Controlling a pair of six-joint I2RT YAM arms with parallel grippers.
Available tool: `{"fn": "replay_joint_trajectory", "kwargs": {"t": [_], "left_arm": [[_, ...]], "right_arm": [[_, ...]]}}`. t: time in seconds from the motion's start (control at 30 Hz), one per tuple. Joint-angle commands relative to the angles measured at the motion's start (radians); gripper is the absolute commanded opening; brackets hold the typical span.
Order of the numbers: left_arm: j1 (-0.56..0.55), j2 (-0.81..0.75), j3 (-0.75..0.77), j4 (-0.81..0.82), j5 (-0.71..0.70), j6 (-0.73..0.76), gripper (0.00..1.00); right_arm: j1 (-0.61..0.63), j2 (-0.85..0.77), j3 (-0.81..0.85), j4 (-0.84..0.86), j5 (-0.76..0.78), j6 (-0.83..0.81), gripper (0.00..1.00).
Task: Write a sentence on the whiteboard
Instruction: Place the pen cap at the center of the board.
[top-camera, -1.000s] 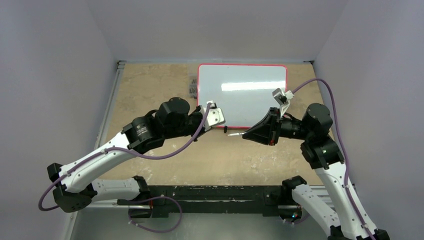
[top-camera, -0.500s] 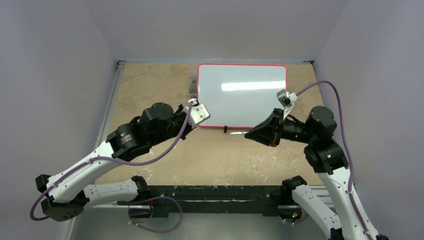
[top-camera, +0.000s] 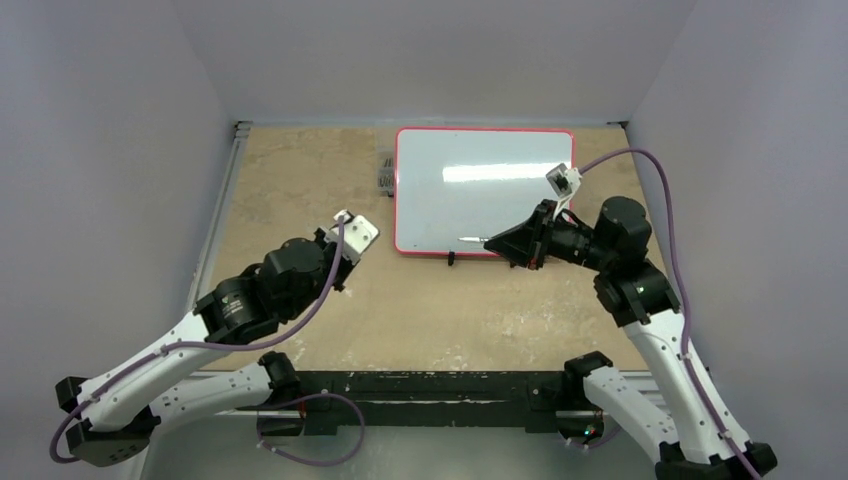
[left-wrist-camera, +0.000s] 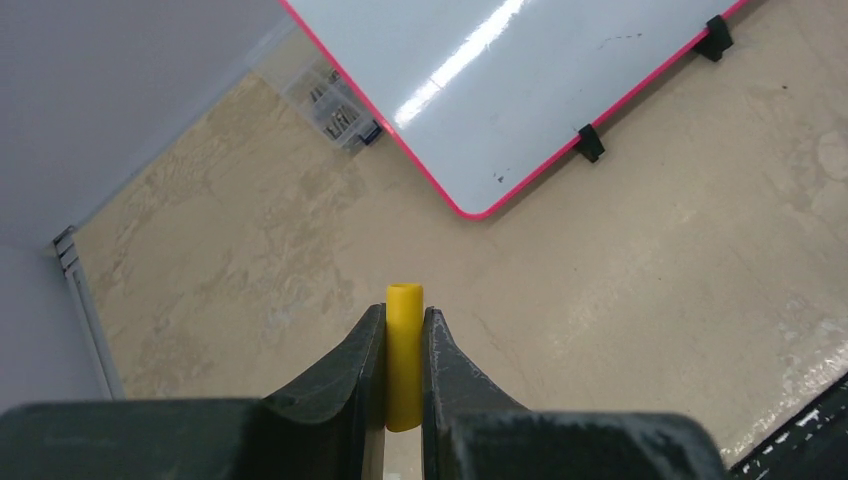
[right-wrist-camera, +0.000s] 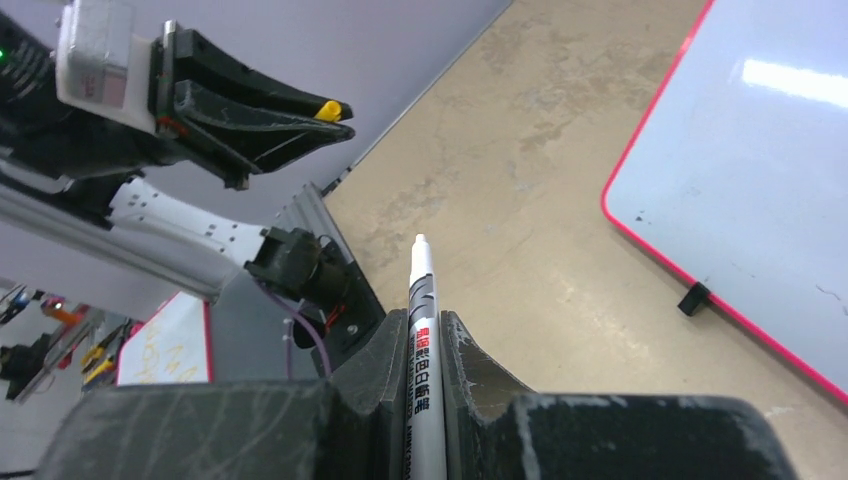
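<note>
My left arm reaches up from the near-left corner of the bench, elbow bent, its wrist well short of the whiteboard. My left hand hangs over bare bench off the board's near-left corner. Its two dark fingers are clamped on a short yellow cap, which stands up between them with its open end just past the tips.

My right arm rises from the near-right corner and folds at the elbow, so the forearm runs leftwards along the board's near edge. My right hand points left, fingers clamped on a white marker whose tip sticks out beyond them. From above, that tip lies over the near strip of the board. I cannot tell whether it touches.

The whiteboard lies flat at the far middle of the bench, red-framed, with its two black feet on the near long edge. A small clear box sits just beside its left edge.
</note>
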Motion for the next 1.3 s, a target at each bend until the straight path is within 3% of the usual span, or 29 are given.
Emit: {"fn": "replay_joint_trajectory", "kwargs": {"t": [0.0, 0.17, 0.33, 0.43, 0.53, 0.63, 0.8, 1.0, 1.17, 1.27], "left_arm": [[0.043, 0.036, -0.013, 0.08, -0.115, -0.073, 0.0], [0.192, 0.197, 0.038, 0.01, -0.09, -0.208, 0.0], [0.461, 0.407, 0.137, -0.119, 0.035, -0.428, 0.0], [0.524, 0.494, 0.164, -0.165, 0.051, -0.548, 0.0], [0.525, 0.518, 0.137, -0.145, 0.026, -0.652, 0.0], [0.513, 0.51, 0.015, -0.033, -0.034, -0.741, 0.0], [0.46, 0.583, -0.134, 0.114, -0.181, -0.785, 0.0], [0.439, 0.636, -0.197, 0.232, -0.136, -0.737, 0.0], [0.438, 0.64, -0.238, 0.268, -0.124, -0.738, 0.1], [0.436, 0.642, -0.233, 0.266, -0.119, -0.737, 0.21]], "right_arm": [[0.002, 0.053, -0.006, 0.053, 0.141, -0.044, 0.0], [0.001, 0.106, -0.02, 0.098, 0.201, -0.047, 0.0], [0.002, 0.136, -0.049, 0.134, 0.221, -0.025, 0.0], [0.001, 0.126, -0.064, 0.133, 0.241, -0.032, 0.0], [0.0, 0.102, -0.078, 0.127, 0.262, -0.043, 0.0], [0.002, 0.08, -0.091, 0.126, 0.262, -0.042, 0.0], [0.001, 0.035, -0.079, 0.077, 0.258, -0.049, 0.0], [0.001, -0.023, -0.075, 0.004, 0.268, -0.068, 0.0], [0.001, -0.049, -0.109, 0.008, 0.274, -0.066, 0.0], [0.0, -0.053, -0.131, 0.025, 0.269, -0.057, 0.0]]}}
